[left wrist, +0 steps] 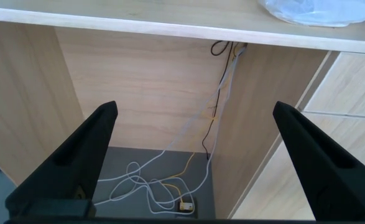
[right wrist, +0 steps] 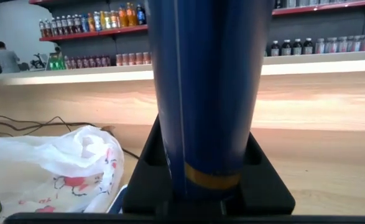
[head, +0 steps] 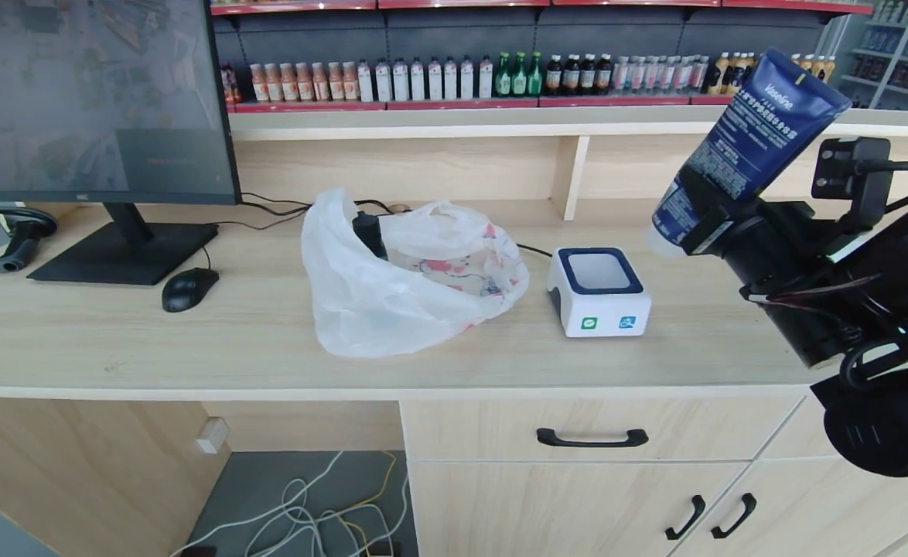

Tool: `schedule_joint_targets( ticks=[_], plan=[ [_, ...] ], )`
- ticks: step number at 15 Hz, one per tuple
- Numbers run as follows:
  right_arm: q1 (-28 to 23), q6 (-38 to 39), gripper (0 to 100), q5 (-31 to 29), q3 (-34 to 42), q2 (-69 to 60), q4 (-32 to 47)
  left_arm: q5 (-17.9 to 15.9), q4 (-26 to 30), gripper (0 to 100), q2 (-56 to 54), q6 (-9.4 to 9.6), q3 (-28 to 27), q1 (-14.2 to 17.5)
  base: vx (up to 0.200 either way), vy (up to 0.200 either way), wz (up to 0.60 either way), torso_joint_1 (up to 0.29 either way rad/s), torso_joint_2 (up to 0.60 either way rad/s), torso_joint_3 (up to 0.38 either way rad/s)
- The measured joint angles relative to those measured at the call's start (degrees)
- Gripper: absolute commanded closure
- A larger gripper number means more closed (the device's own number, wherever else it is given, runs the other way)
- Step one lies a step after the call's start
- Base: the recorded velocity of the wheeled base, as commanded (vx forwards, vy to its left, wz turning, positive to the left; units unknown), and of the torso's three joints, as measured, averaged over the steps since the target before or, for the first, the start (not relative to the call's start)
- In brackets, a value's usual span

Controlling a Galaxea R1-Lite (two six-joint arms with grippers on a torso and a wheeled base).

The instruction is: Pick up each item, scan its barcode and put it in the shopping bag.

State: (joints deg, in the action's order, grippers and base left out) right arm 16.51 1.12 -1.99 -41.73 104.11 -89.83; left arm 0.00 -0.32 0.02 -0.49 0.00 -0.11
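Note:
My right gripper (head: 705, 224) is shut on a dark blue tube (head: 748, 139) with a white cap, held tilted in the air to the right of and above the white barcode scanner (head: 597, 292). Up close in the right wrist view, the blue tube (right wrist: 204, 93) stands clamped between the fingers (right wrist: 266, 180). The white plastic shopping bag (head: 407, 275) lies open on the counter left of the scanner, with a dark item (head: 369, 232) inside it. My left gripper (left wrist: 191, 162) is open in front of the counter edge, holding nothing.
A monitor (head: 90, 100) on a stand, a black mouse (head: 189, 288) and a handheld scanner (head: 17, 240) sit at the counter's left. Cables (left wrist: 163, 180) lie on the floor under the counter. Drawers with black handles (head: 592, 439) are below. Bottle shelves (head: 500, 77) line the back.

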Motion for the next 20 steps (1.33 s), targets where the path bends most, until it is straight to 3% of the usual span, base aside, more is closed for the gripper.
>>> schedule_joint_targets(
  ticks=[5,10,14,20],
  plan=[
    [0.2,0.0,100,0.0,0.2,0.4,0.0,0.0,0.0,0,0.0,0.02,0.0,0.0,0.0,0.2,0.0,0.002,0.0,0.001],
    [0.1,0.0,100,0.0,0.1,0.4,0.0,0.0,-0.1,0,0.0,0.16,0.0,0.1,0.0,0.0,0.0,0.0,0.0,0.0],
    [0.7,0.0,100,-0.1,0.1,0.1,-0.2,0.0,0.0,0,0.0,0.17,0.0,0.0,0.0,0.0,0.6,0.005,0.0,0.005],
    [7.4,-0.1,100,0.0,-2.1,-0.4,-0.3,0.0,0.0,0,0.0,0.24,0.0,0.0,0.0,0.0,0.0,0.0,0.0,0.0]
  ],
)
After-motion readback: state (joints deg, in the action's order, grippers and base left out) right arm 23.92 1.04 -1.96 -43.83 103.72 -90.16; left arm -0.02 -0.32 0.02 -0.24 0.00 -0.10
